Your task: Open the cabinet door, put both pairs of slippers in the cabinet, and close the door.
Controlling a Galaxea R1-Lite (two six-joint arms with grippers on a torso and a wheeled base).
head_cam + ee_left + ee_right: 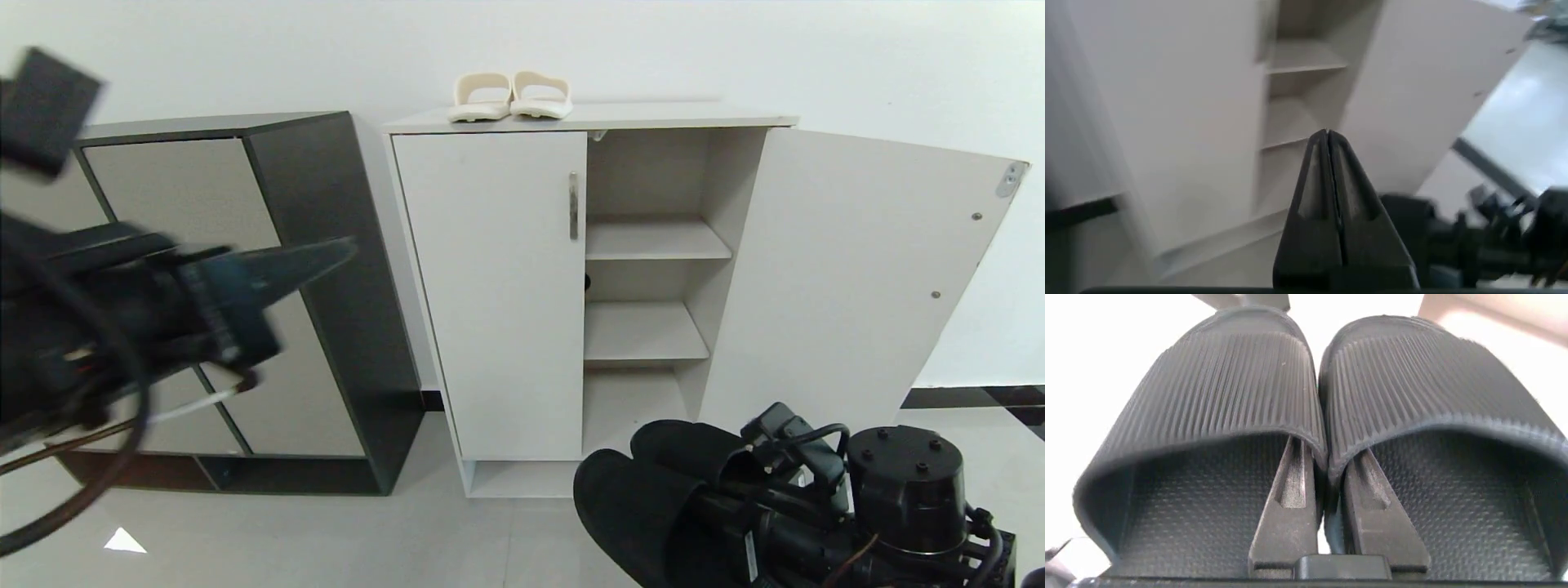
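Black slippers (653, 490), the pair we carry, sit side by side in our right gripper (1327, 449), held low in front of the open half of the white cabinet (653, 118). In the right wrist view one of its fingers (1290, 490) reaches into each slipper, and together they pinch the two touching inner walls of the pair. We see the cabinet's right door (849, 269) swung wide, showing an upper shelf (653, 241), a lower shelf (641, 331) and the bottom compartment beneath them. Its left door (490, 310) is shut, with a slim metal handle (573, 206) along its inner edge. On top of the cabinet, above the shut door and near the wall, the cream slippers (511, 98) lie side by side and touching. Our left gripper (1328, 143) hangs off to the left in front of a dark cabinet (343, 327) that stands just beside the white one. Its fingers are pressed flat together with nothing between them, and its tip points toward the white cabinet's open shelves.
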